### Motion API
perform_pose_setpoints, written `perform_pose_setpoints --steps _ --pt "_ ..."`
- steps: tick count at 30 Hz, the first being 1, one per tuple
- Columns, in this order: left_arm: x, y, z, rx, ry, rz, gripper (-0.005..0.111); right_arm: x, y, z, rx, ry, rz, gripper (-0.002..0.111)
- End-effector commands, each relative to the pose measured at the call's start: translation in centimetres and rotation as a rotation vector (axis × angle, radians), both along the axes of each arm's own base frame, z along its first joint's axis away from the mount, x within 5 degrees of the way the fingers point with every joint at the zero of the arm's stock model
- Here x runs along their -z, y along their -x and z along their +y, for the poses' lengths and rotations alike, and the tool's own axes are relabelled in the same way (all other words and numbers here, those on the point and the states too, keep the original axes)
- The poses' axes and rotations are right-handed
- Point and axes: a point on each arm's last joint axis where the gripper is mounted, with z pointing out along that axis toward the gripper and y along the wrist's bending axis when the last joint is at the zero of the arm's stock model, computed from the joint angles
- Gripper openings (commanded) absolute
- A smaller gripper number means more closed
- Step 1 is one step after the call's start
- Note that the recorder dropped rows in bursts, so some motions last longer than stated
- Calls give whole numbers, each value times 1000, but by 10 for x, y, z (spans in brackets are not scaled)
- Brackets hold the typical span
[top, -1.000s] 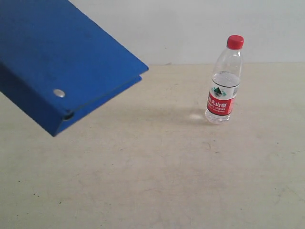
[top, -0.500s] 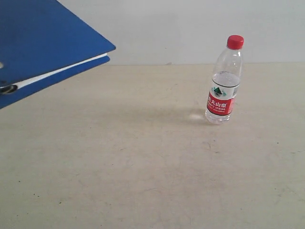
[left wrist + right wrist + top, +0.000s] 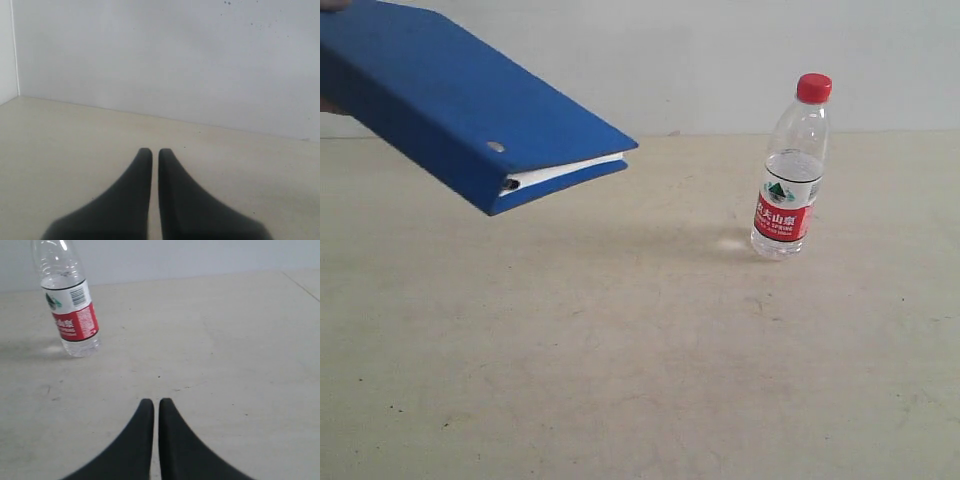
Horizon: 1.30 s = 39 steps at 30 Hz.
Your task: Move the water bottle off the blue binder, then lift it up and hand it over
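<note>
Pressed almost together on both arms, with only a thin slit between the jaws and nothing gripped. Ahead of the left jaws, just bare surface (image 3: pixel 60 145) and wall (image 3: pixel 165 55); no bottle or binder in that view. Ahead of the right jaws, off to one side and apart from them, the bottle (image 3: pixel 70 305), so clearly nearer the right arm.

In the exterior view, at about 2 o'clock from centre: standing upright on the surface, long axis vertical, red cap (image 3: pixel 813 87) screwed on, clear water to just above the label (image 3: pixel 787 205). Off the binder (image 3: pixel 460 105) and well apart from it.

At 10 o'clock: binder up in the air, tilted, one corner dipping toward 4 o'clock, white sheets (image 3: pixel 565 172) showing between the covers. Cannot tell what holds it.

Likely next, if the bottle is the thing to lift: opening the right jaws and reaching in level, across that vertical axis, around the label.
</note>
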Motion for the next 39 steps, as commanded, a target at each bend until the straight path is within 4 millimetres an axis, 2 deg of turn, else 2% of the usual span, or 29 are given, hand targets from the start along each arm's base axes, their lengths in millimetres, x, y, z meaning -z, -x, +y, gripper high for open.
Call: perform_pose_setpoints --steps 1,8,22,24,27,30,32,35,39 --pt "2 -1 0 0 3 11 4 -1 0 2 -43 21 -11 1" --pt "2 -1 0 0 3 11 4 -1 0 4 -46 -41 -12 1" --pt "2 -1 0 0 3 11 4 -1 0 4 -46 -41 -12 1" --pt "0 0 -4 43 18 -16 4 -1 0 4 -46 -41 -12 1" --pt "-9 6 -24 263 48 -142 4 -1 0 4 -46 -41 -12 1" --pt "-12 8 -31 339 93 -160 4 -1 0 4 -46 -41 -12 1" --pt "-9 8 -31 336 148 -137 4 -1 0 4 -46 -41 -12 1" --pt "-3 7 -25 262 135 -75 4 -1 0 4 -46 -41 -12 1" --pt "2 7 -16 159 258 -66 4 -1 0 4 -46 -41 -12 1"
